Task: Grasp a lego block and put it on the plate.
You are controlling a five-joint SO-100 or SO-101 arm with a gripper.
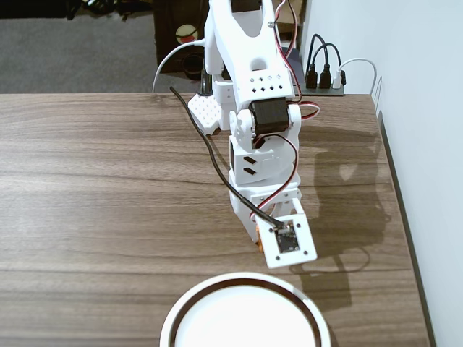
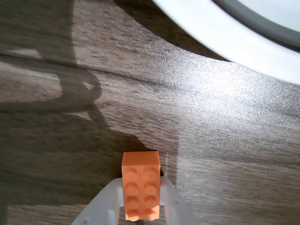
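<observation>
gripper [image 2: 139, 206] clenched on the lego block [image 2: 139, 185], seemingly just short of the plate [image 2: 220, 35].

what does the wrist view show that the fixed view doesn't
Only the wrist view shows the orange lego block clearly, studs up, held between the two white fingers of the hand above the wood table. Only the fixed view shows the whole arm, its cables, the power strip by the wall, and most of the plate's round outline. Both show the plate and its dark ring just ahead of the hand.
</observation>
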